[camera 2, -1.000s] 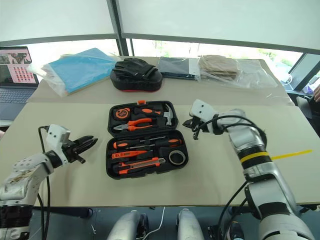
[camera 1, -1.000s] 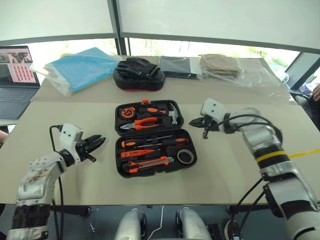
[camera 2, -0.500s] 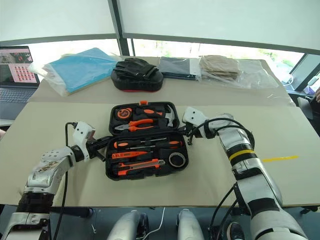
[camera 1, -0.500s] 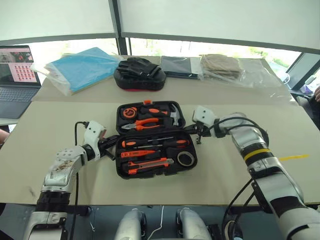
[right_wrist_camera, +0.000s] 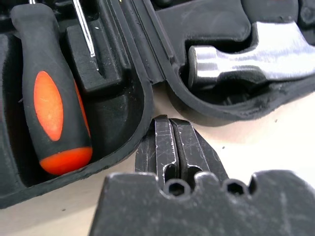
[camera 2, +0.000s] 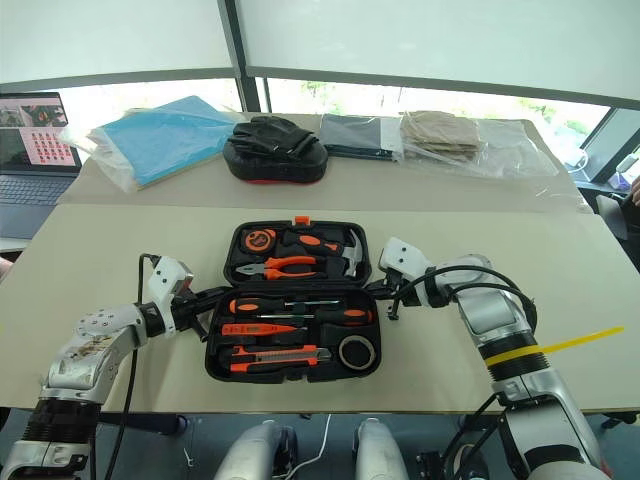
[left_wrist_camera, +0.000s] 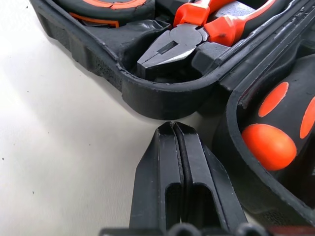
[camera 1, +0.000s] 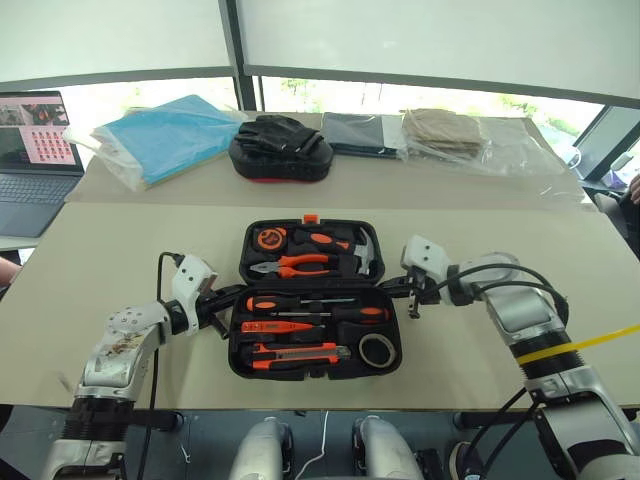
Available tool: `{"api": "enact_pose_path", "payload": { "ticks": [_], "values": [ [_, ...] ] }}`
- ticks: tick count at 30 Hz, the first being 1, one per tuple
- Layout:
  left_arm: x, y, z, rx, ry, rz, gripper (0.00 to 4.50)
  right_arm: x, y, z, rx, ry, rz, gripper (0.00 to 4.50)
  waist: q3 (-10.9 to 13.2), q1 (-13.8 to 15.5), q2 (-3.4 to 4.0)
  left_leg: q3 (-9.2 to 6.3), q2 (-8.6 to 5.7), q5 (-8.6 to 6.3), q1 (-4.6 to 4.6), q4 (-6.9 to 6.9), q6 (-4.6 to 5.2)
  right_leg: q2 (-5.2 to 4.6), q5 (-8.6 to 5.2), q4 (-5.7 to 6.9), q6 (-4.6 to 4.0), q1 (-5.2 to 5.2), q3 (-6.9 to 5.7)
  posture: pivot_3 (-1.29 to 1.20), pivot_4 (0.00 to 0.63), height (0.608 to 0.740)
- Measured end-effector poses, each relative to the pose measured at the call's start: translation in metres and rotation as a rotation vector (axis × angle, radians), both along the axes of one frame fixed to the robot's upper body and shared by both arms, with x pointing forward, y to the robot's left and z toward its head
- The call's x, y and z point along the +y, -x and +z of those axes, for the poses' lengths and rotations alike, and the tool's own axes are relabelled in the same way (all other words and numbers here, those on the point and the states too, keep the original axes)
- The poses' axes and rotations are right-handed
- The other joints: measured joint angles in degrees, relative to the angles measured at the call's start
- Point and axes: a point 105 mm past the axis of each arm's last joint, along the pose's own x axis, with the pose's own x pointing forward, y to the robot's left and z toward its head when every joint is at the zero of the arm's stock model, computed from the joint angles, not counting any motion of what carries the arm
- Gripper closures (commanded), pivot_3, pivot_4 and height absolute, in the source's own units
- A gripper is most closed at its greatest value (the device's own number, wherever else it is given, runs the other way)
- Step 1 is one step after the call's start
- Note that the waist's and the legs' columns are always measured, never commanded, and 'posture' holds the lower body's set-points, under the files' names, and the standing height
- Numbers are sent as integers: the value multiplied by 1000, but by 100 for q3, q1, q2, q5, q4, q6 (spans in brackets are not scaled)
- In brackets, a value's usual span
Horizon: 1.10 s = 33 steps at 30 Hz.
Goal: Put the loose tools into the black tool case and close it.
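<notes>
The black tool case (camera 1: 315,300) lies open flat on the tabletop (camera 1: 120,250), square in front of the robot, its far half carrying the pliers (camera 1: 300,265), the hammer (camera 1: 362,250) and the round tape measure (camera 1: 270,238), its near half holding what the task asked for — the two long screwdrivers (camera 1: 310,304) with black-and-orange handles, the small all-orange screwdriver (camera 1: 275,327), the utility knife (camera 1: 298,352) and the small black tape roll (camera 1: 377,349). All of these sit in their moulded slots and no tool lies loose on the tabletop, so the loading looks finished and the step in hand is the closing. The left claw (left_wrist_camera: 173,129) is pinched fully together, holding nothing, its tip low on the tabletop just beside the case's left edge where the two halves meet. The right claw (right_wrist_camera: 171,124) is likewise pressed together and empty, its tip at the matching notch on the right edge — the hinge line between the shells. The small orange latch (camera 1: 310,217) shows at the far rim. The next move, as I judge it, calls for getting under or behind one half and swinging it over the other, both arms rising evenly so the shell does not twist or slide across the smooth tabletop; closed tips make thin wedges for that, yet they grip nothing, so the lift may slip. The halves must then be pressed until the latch catches.
</notes>
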Motion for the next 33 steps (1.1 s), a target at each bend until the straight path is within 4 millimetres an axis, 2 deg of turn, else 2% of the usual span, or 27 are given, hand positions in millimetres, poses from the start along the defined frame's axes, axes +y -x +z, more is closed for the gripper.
{"api": "enact_pose_path", "payload": {
  "ticks": [2,5,7,8,11,13,14,16,18,20,24,27,32,33],
  "values": [
    [5,-4,1,8,13,29,3920,-5,-1,-1,-10,3,-28,4500,0,2,0,0,0,1,-1,3,0,1,0,1,0,0,0,0,150,740],
    [20,-3,5,42,-17,56,2979,-23,1,7,29,-4,-89,3720,1,-15,-1,0,0,0,-1,2,0,2,0,2,0,-2,2,0,150,740],
    [36,2,10,90,-43,69,2196,-34,4,20,44,-11,-119,2947,1,-22,-1,-1,6,0,-1,2,0,6,-1,1,-1,-3,1,0,150,740],
    [41,5,13,113,-53,71,1958,-37,5,24,56,-13,-128,2720,1,-35,-1,0,8,0,-1,0,0,8,-1,1,-1,-5,3,0,150,740],
    [61,10,32,211,-53,128,909,-39,13,41,177,-58,-176,1716,3,-49,-3,-1,13,1,2,0,-3,11,-3,6,-5,-7,4,0,150,740],
    [57,5,49,224,-37,134,291,-34,12,55,211,-92,-207,1065,3,-29,-4,-3,11,3,2,2,-5,10,-3,6,-5,-6,5,0,150,740],
    [51,1,59,230,-22,134,0,-31,8,63,235,-95,-245,588,4,-20,-5,-2,9,4,2,4,-6,10,-3,6,-5,-4,7,0,150,740],
    [42,-5,73,234,-6,135,0,-22,2,74,254,-95,-286,37,4,-8,-10,-5,7,5,1,6,-5,11,-3,5,-5,-2,5,0,150,740],
    [37,-11,77,287,20,186,0,-9,-7,78,292,-134,-334,37,3,-15,-12,-4,1,5,2,6,-5,12,-2,8,-4,-1,8,0,150,740],
    [27,-16,71,350,27,217,0,-2,-15,74,328,-132,-384,37,3,-16,-12,-3,-5,6,-2,6,-4,15,-1,8,-2,-3,9,0,150,740],
    [21,-17,51,430,4,266,0,-2,-27,60,360,-90,-484,37,4,-19,-13,-3,-5,5,-17,5,-4,19,0,9,-2,-11,7,0,150,740],
    [15,-22,49,425,-4,280,0,3,-34,49,377,-58,-530,37,4,-20,-13,-3,-5,5,-17,4,-4,19,0,7,-1,-11,7,0,150,740],
    [12,-29,45,416,-1,319,0,2,-35,37,405,-9,-551,37,3,-20,-13,-3,-4,5,-14,4,-3,15,0,1,0,-9,9,0,150,740],
    [11,-29,44,412,1,323,0,1,-35,35,408,-5,-559,280,3,-21,-14,-3,-4,5,-13,4,-4,17,1,1,-1,-8,8,0,150,740]
  ]
}}
